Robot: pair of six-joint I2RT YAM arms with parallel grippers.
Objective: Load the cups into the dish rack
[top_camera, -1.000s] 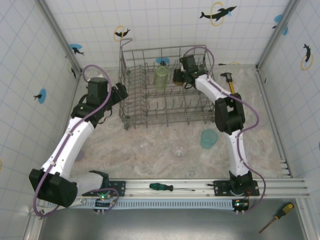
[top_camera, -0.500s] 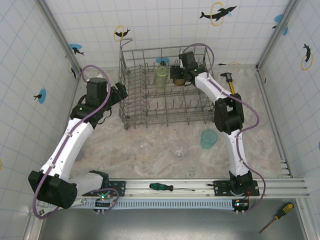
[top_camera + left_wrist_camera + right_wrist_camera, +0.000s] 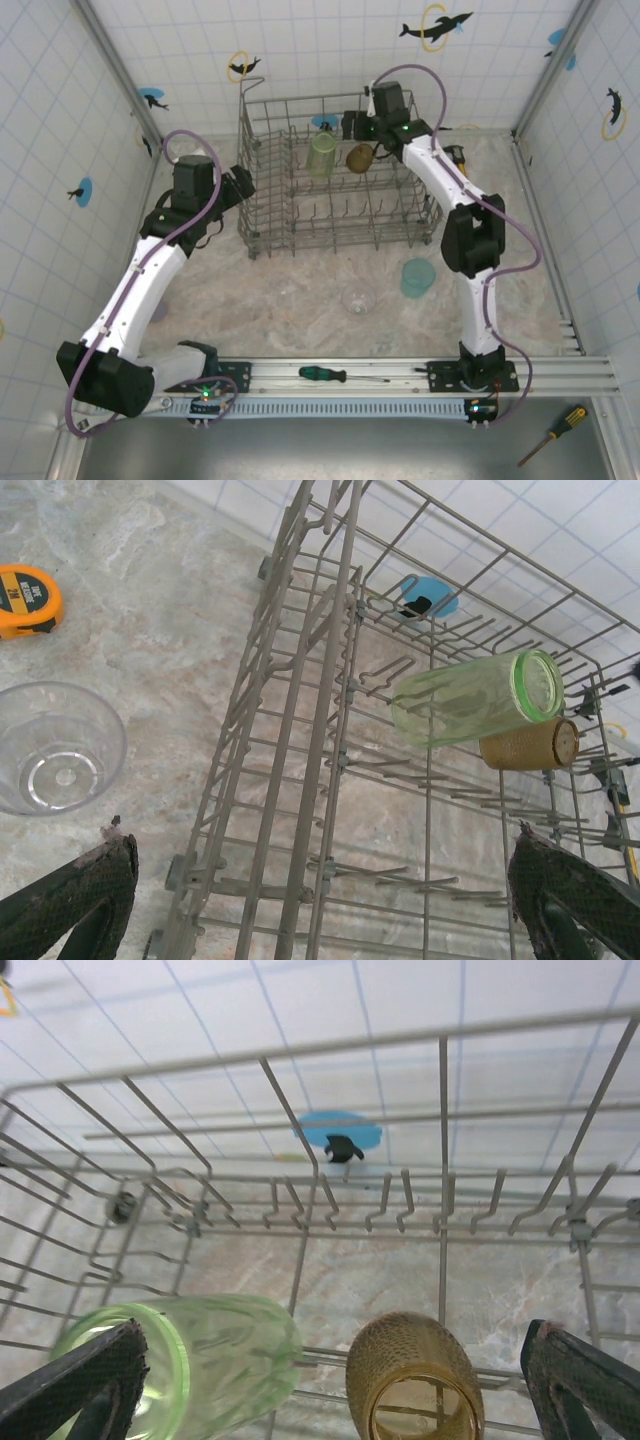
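Counting two cups loaded: the green cup [image 3: 200,1360] and the amber cup [image 3: 415,1385] lay on their sides, side by side on the tines at the far end of the dish rack [image 3: 300,215]. At least three were left on the table: a teal cup [image 3: 417,277], a clear cup [image 3: 358,299], and an other clear cup [image 3: 58,745] outside the rack wall. Call it under halfway, as far as the views showed. The right gripper [image 3: 335,1385] was spread wide and held nothing. It hung just above the amber cup, which sat low between the fingers but nearer one of them, touching neither. The green cup sat close under the opposite finger. Both cups looked settled against the wires, so I judged that placement done. The teal and clear cups were well apart from that gripper, back toward the arm bases, so the next pick looked like a long reach back. The left gripper [image 3: 325,900] was also spread and empty, beside the rack's outer wall, with the wall running up between its fingers. The other clear cup stood upright near its outer finger, not touching. The loaded green and amber cups lay well ahead of it, inside the rack.
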